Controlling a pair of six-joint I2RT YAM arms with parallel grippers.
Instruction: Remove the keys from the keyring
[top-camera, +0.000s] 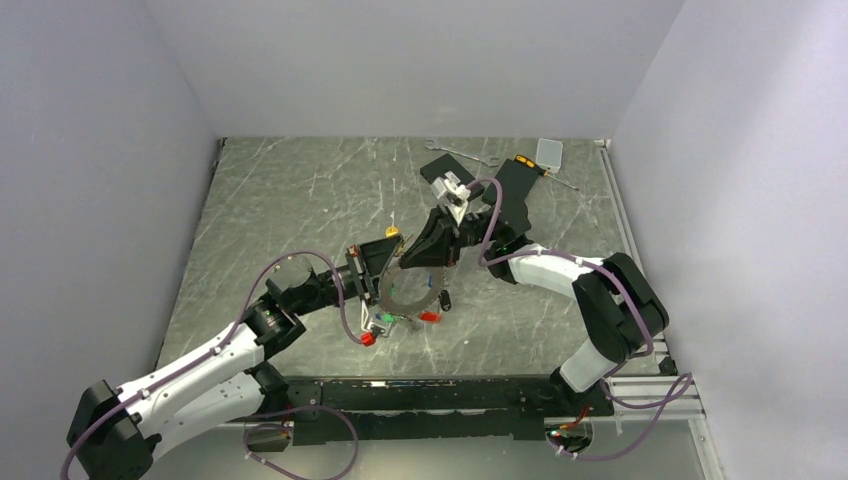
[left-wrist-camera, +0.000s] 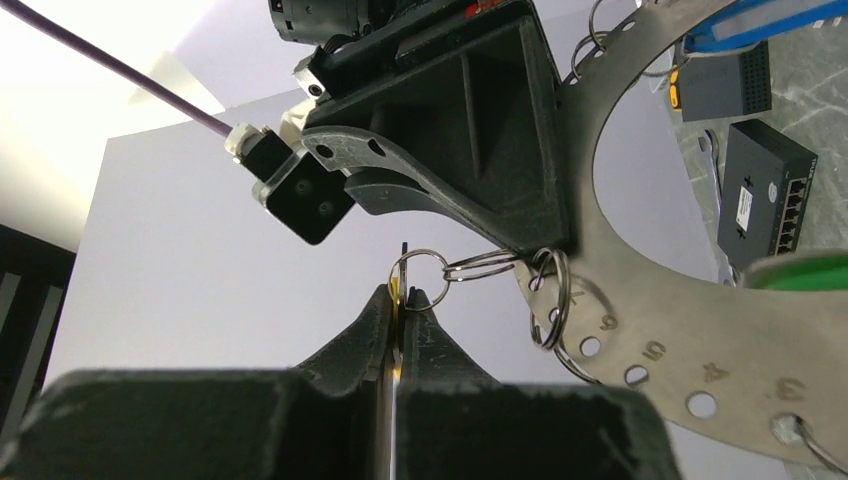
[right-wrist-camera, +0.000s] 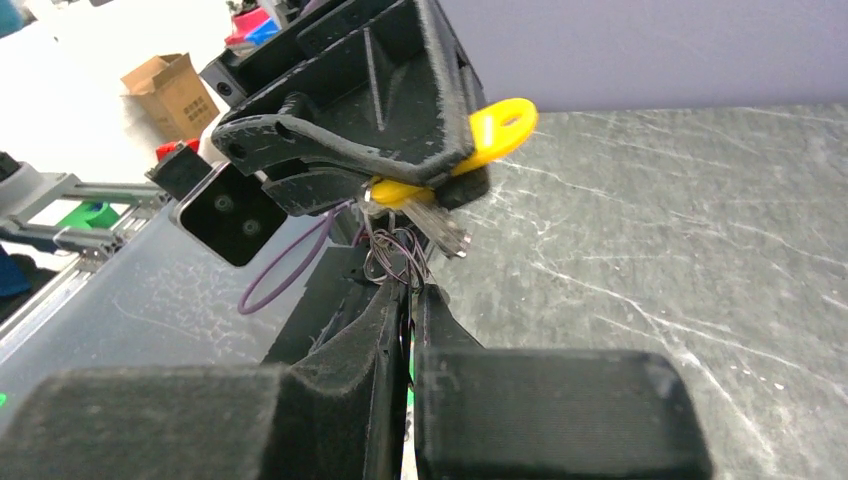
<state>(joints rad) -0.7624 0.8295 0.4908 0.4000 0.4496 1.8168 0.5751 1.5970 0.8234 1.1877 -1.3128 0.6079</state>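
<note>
Two sets of jaws meet mid-tabletop (top-camera: 300, 190). The left jaws are pinched tight on the yellow key (right-wrist-camera: 500, 125). The right jaws, at 2 o'clock of them, clamp the keyring (left-wrist-camera: 640, 300), a flat numbered steel crescent. A red key (top-camera: 431, 316) and a green key (top-camera: 378, 319) sit at its 6 o'clock edge.

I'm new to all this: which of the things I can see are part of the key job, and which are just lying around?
Part of the job: metal keyring, gripped by the right tool; yellow key, pinched by the left tool; red keys; green key.
Just lying about: wrench; clear box; black box.
</note>
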